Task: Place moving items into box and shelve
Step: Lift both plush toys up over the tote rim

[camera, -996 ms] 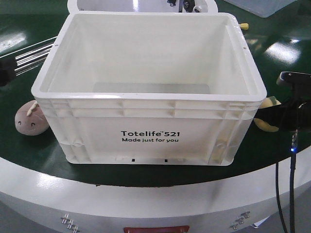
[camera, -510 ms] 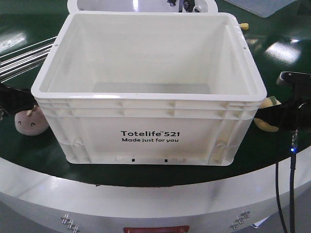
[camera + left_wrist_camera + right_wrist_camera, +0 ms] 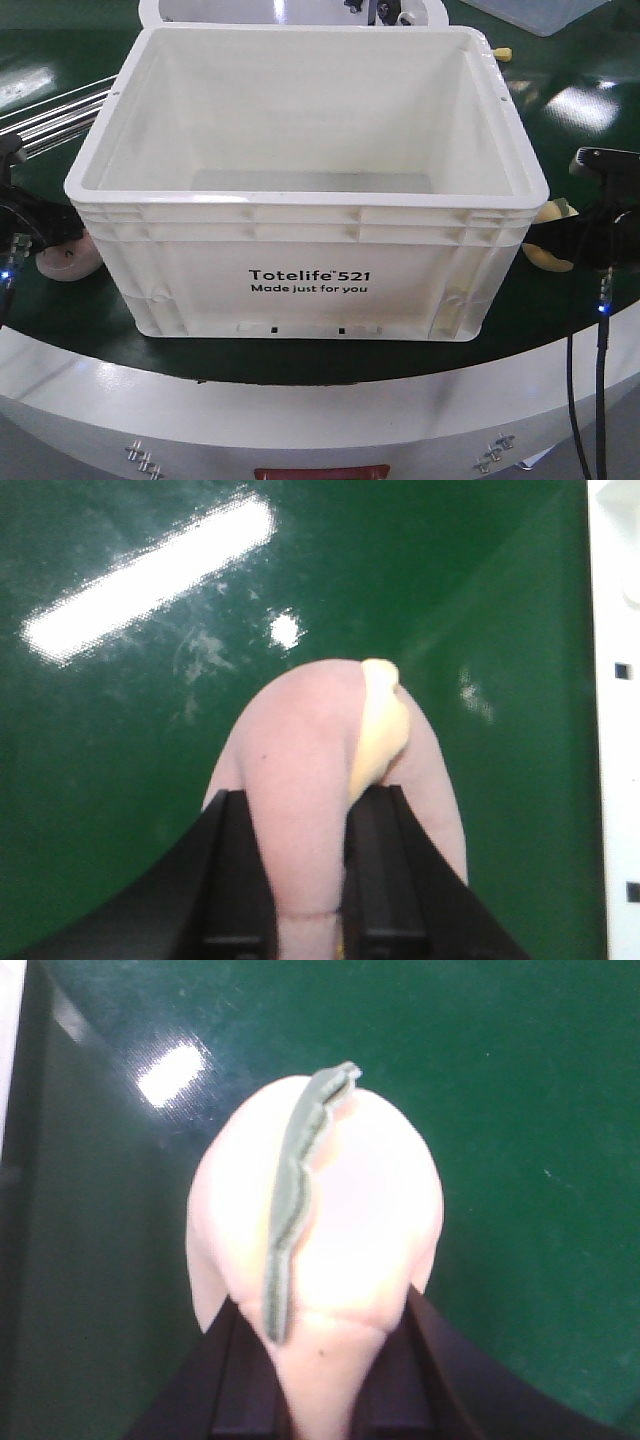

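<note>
Box [image 3: 300,270] was empty, mid table [image 3: 100,325]; nothing loaded, shelving not started. Left claw [image 3: 300,810] sat low, pinched on pink toy [image 3: 310,740] beside box's left wall. Right claw [image 3: 318,1320] sat low too, clamped on yellow toy [image 3: 370,1210] by box's right wall, near table's front edge.

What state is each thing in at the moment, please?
white crate: upright, open-topped, empty.
pink plush toy: beside the crate, gripped.
yellow plush toy: beside the crate, gripped.
left gripper: shut on the pink plush toy.
right gripper: shut on the yellow plush toy.
</note>
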Tool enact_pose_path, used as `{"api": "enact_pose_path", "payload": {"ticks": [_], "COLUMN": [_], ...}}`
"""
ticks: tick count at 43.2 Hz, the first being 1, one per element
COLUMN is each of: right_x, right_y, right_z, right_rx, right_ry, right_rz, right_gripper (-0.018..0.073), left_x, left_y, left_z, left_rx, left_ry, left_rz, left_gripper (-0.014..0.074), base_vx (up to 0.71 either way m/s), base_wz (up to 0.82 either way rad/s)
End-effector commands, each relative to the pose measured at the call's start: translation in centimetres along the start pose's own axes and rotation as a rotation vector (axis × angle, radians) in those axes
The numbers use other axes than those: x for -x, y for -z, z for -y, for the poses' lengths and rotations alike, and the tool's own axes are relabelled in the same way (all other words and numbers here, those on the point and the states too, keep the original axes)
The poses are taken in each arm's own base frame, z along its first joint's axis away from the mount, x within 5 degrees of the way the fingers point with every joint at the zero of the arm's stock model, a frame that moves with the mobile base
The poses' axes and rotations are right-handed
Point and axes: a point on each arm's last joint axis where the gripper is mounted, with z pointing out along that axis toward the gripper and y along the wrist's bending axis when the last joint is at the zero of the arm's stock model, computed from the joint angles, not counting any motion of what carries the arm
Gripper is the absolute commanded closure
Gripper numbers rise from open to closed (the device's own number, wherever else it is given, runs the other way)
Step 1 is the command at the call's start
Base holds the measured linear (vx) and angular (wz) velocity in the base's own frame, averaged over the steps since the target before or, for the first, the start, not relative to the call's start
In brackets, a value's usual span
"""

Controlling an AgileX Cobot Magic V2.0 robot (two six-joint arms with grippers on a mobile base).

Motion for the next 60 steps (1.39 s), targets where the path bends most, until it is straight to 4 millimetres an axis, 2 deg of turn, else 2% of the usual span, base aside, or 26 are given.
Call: {"api": "enact_pose_path", "payload": {"ticks": [1, 11, 23, 30, 31, 33, 40, 49, 53, 59, 60], "right_x": [1.8, 2.5, 4.0, 5.0, 6.2, 6.4, 6.5, 6.5, 6.4, 6.2, 5.1], "right_y": [1.0, 1.8, 4.7, 7.3, 11.9, 12.9, 15.4, 17.1, 17.4, 17.6, 18.8], "right_z": [0.2, 0.2, 0.2, 0.1, 0.0, -0.2, -0.2, -0.5, -1.4, -3.8, -9.6], "right_rx": [-0.015, -0.026, -0.038, -0.055, -0.093, -0.095, -0.107, -0.114, -0.090, -0.008, 0.215], "right_ry": [0.011, 0.036, 0.068, 0.107, 0.168, 0.175, 0.185, 0.227, 0.268, 0.329, 0.426], "right_rz": [0.111, 0.172, 0.316, 0.435, 0.638, 0.678, 0.771, 0.823, 0.838, 0.869, 0.953], "right_gripper": [0.0567, 0.0567, 0.0567, 0.0567, 0.0567, 0.0567, 0.0567, 0.0567, 0.0567, 0.0567, 0.0566], "left_x": [0.9, 1.9, 4.0, 4.9, 5.7, 5.8, 5.9, 5.7, 5.6, 5.3, 4.3], "left_y": [0.9, 2.3, 5.7, 8.3, 12.4, 13.1, 15.2, 16.8, 16.8, 16.8, 16.6], "left_z": [0.1, 0.1, 0.2, 0.3, 0.6, 0.6, 0.7, 1.9, 3.1, 5.0, 9.4], "left_rx": [-0.004, 0.010, 0.036, 0.046, 0.053, 0.055, 0.059, 0.033, 0.010, -0.051, -0.196], "left_ry": [0.002, -0.008, -0.012, -0.013, -0.013, -0.013, -0.011, -0.076, -0.144, -0.193, -0.276], "left_rz": [0.046, 0.153, 0.387, 0.525, 0.706, 0.739, 0.834, 0.881, 0.884, 0.887, 0.889], "left_gripper": [0.0606, 0.0605, 0.0604, 0.0604, 0.0603, 0.0603, 0.0603, 0.0603, 0.0603, 0.0603, 0.0603], "base_vx": [0.00, 0.00, 0.00, 0.00, 0.00, 0.00, 0.00, 0.00, 0.00, 0.00, 0.00], "base_wz": [0.00, 0.00, 0.00, 0.00, 0.00, 0.00, 0.00, 0.00, 0.00, 0.00, 0.00]}}
